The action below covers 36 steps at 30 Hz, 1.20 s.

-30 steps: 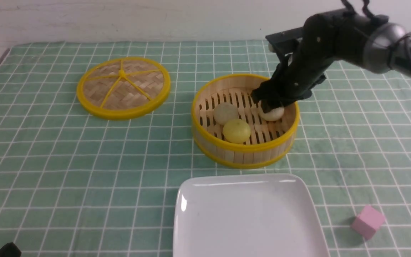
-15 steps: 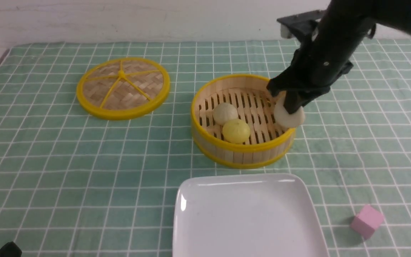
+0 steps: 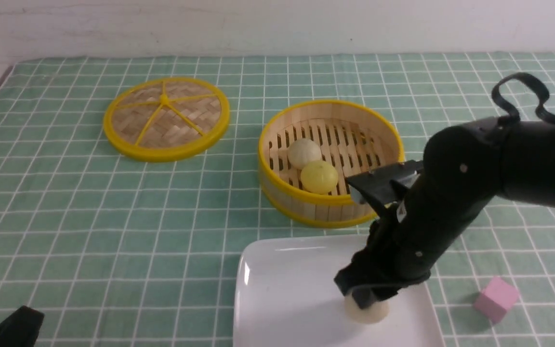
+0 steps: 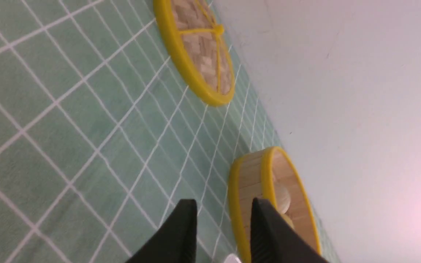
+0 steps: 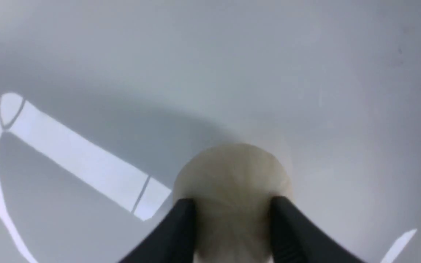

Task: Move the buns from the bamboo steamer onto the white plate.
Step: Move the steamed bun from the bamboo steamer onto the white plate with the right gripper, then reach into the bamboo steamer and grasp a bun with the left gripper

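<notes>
One bun (image 3: 367, 312) is clamped in the right hand (image 3: 364, 301), right above the white plate (image 3: 282, 289). Two more are seen behind it in the bamboo steamer (image 3: 306, 209). The left hand (image 4: 223, 233) is parted, empty.

My right gripper (image 3: 365, 300) is covering the top of the off-white pleated round bun (image 3: 367, 314); the glossy white squarish plate (image 3: 282, 294) is running off the front view's bottom edge.
</notes>
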Available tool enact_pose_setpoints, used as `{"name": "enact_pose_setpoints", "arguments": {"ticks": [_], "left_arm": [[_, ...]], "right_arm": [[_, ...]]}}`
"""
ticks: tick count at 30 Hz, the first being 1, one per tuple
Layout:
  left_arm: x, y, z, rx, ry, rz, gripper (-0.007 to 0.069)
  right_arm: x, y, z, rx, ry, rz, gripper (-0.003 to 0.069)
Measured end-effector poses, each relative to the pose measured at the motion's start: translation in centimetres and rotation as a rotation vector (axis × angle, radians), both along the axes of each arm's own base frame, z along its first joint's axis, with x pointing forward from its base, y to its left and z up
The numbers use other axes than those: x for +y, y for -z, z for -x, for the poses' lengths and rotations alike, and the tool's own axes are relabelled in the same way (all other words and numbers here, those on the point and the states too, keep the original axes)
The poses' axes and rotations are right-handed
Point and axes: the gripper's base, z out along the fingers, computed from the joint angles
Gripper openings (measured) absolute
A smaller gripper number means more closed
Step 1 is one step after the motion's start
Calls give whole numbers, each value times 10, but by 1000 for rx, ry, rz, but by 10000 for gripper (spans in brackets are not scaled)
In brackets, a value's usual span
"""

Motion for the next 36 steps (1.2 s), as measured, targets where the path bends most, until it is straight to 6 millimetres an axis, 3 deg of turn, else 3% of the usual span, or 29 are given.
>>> {"name": "enact_pose_setpoints", "arguments": {"ticks": [3,4,5,6,7,8,10,11,14,16,17,18,21,22,24,25,26,27,28,30,33,36], "left_arm": [[0,-8,1,-21,2,31,223],[-1,-19,3,-48,11,24,201],[-1,-22,3,-54,12,20,201],[-2,-49,8,-134,22,-34,160],[-2,-49,8,-131,22,-35,155],[-2,-73,11,-175,33,-109,106],[-5,-95,7,-136,74,-210,41],[-9,-106,-1,-48,137,-287,13],[-14,-110,-21,131,241,-361,1],[-21,-113,-56,387,413,-431,1],[-22,-116,-60,394,427,-445,1],[-25,-111,-86,538,543,-478,1],[-32,-105,-137,689,768,-518,1],[-34,-100,-145,714,792,-506,1],[-51,-88,-187,778,990,-501,1],[-53,-91,-192,775,1004,-503,1],[-76,-80,-219,810,1119,-512,1],[-91,-76,-233,817,1170,-531,1],[-94,-79,-238,806,1175,-545,1],[-123,-71,-262,824,1226,-605,1],[-177,-78,-293,804,1226,-759,3],[-222,-88,-309,732,1188,-919,6]], "right_arm": [[-3,-8,-2,4,13,-2,452],[-7,-19,-2,-1,10,1,494],[-7,-20,-2,0,7,4,499],[-17,-41,-3,-28,-8,17,529],[-18,-43,-2,-26,-9,18,531],[-30,-62,1,-47,-26,45,533],[-50,-87,11,-79,-35,86,502],[-67,-104,20,-104,-25,118,452],[-87,-123,34,-150,1,143,366],[-107,-139,55,-212,43,140,235],[-110,-140,59,-219,48,140,211],[-121,-142,76,-242,58,140,114],[-136,-136,105,-264,63,138,-3],[-138,-137,109,-276,65,133,-6],[-149,-128,133,-324,71,110,-15],[-150,-125,135,-326,72,109,-15],[-156,-118,148,-374,86,81,-15],[-159,-113,155,-398,97,64,-15],[-160,-110,156,-399,102,62,-15],[-164,-101,163,-429,122,40,-15],[-168,-85,169,-436,136,53,-15],[-168,-80,168,-440,135,61,-15]]}}
